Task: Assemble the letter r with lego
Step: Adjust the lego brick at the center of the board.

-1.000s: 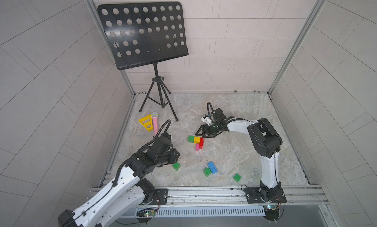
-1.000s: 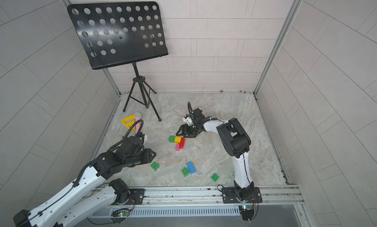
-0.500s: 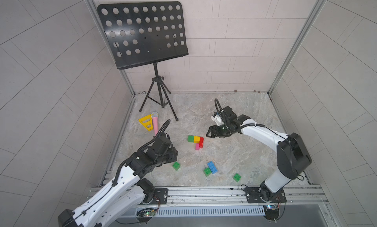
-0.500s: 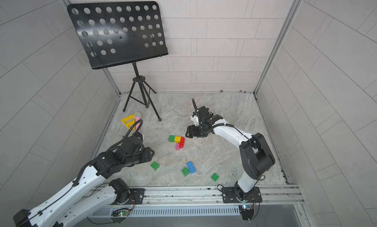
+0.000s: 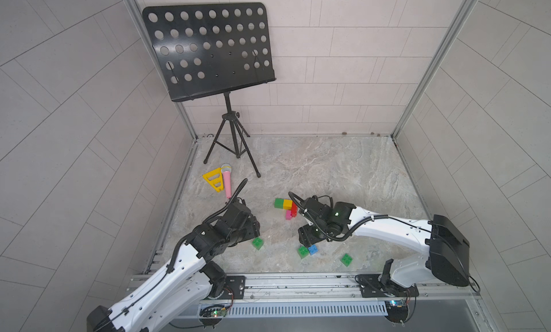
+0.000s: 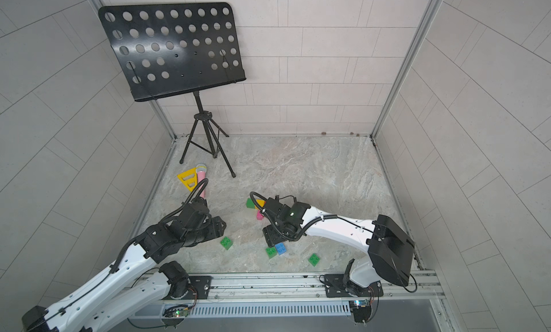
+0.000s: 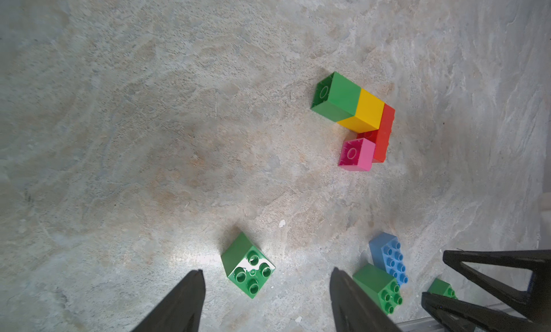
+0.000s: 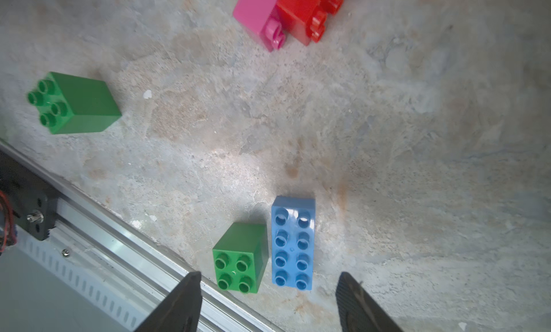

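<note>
My right gripper [image 8: 268, 274] has left the joined bricks [image 5: 285, 207] and now hangs open over the blue brick [image 8: 293, 244], near the front rail [image 8: 119, 241]. My left gripper [image 7: 267, 270] has opened just beside a green brick [image 7: 249, 268]. The blue brick lies studs up, its long axis crosswise to my fingertip line.

Mid-scene on the grey marbled tabletop [image 5: 328, 172] lies a joined cluster of green, yellow, red and pink studded plastic bricks [image 5: 286, 206]. The left gripper [image 5: 253, 227] sits just left of a loose green square brick [image 5: 257, 243]. The right gripper [image 5: 308, 239] hangs above a second green brick [image 5: 303, 251] and a blue studded brick [image 5: 312, 249]. A third green brick [image 5: 346, 259] lies further right.
</note>
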### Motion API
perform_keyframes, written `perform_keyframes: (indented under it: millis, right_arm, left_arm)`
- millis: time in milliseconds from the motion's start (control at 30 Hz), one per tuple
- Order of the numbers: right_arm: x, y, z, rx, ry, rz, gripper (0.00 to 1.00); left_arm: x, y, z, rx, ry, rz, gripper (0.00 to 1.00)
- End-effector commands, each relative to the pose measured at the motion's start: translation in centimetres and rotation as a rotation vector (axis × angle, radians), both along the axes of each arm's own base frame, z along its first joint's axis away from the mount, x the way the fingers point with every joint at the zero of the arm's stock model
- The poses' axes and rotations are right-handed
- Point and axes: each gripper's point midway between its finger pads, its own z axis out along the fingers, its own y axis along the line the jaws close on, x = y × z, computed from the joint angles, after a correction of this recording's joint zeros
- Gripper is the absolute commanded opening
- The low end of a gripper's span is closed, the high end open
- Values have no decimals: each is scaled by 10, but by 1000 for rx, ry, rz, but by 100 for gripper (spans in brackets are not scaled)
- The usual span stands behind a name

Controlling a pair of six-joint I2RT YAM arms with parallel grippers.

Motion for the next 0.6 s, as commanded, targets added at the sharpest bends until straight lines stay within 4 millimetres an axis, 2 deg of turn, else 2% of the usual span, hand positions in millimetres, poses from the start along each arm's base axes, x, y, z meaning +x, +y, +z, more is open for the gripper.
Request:
perform_keyframes:
  millis: [0,200,567]
  right_arm:
    - [-1,3,-4,-53,-16,-19,72]
    - [-14,16,-19,-115,7,44,70]
    - [-23,14,-32,-177,26,57,62]
  left_arm:
    - [-3,14,-7,33,4,57,73]
    - [-8,16,-17,33,30,70,71]
    - [-8,10,-36,37,85,68,70]
